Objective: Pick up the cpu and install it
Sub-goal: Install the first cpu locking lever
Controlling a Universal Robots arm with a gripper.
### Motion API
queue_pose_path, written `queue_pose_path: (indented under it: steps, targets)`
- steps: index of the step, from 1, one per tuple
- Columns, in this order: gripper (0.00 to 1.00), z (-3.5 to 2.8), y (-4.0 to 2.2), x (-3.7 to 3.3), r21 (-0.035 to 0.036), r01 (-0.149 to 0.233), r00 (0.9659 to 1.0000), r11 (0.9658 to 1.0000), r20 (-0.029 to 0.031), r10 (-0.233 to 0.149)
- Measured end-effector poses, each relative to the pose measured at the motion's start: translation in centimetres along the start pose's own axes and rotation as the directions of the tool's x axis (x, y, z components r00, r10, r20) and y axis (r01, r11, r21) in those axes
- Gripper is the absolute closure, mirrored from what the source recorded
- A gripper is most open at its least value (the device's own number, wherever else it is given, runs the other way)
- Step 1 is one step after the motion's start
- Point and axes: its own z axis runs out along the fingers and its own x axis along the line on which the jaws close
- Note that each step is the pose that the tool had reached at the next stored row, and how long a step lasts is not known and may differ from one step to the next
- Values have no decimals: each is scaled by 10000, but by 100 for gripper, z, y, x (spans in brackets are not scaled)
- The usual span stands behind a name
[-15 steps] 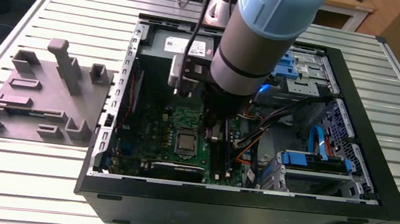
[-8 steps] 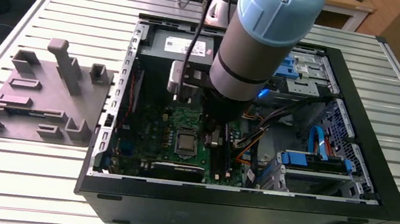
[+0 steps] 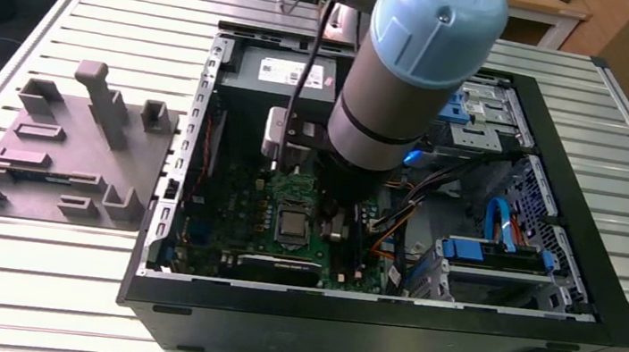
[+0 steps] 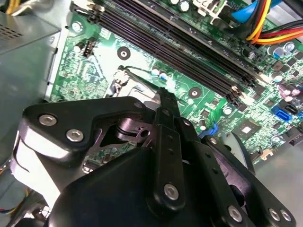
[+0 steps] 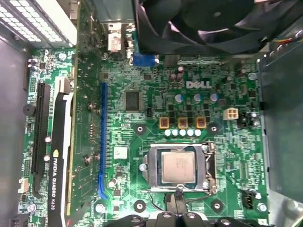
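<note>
The cpu (image 5: pixel 177 165), a small square chip with a dull silver top, lies flat in its socket (image 5: pixel 152 165) on the green motherboard (image 5: pixel 142 75). In the exterior view the cpu (image 3: pixel 291 221) shows just to the left of the arm (image 3: pixel 390 104), which reaches down into the open computer case. My gripper (image 5: pixel 177 202) is shut with nothing in it. Its thin black fingertips (image 5: pixel 173 202) sit at the socket's edge, right beside the cpu and not on it. In the second wrist view the gripper (image 4: pixel 162 92) is shown from behind, tips over the socket frame (image 4: pixel 124 81).
A graphics card (image 5: pixel 59 156) stands beside a blue slot (image 5: pixel 101 142). A black fan (image 5: pixel 203 23) and a grey metal box (image 3: pixel 291 72) border the board. Black memory slots (image 4: pixel 180 47) and coloured cables (image 4: pixel 270 23) run close by. A grey fixture plate (image 3: pixel 71 155) lies outside the case.
</note>
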Motion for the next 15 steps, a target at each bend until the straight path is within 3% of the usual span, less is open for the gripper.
queue_pose_path:
  steps: [7, 15]
  targets:
    - [90, 61, -7, 52, 5, 1, 10000, 10000, -5, -1]
    - [90, 176, -17, 75, 4, 18, 10000, 10000, -7, -18]
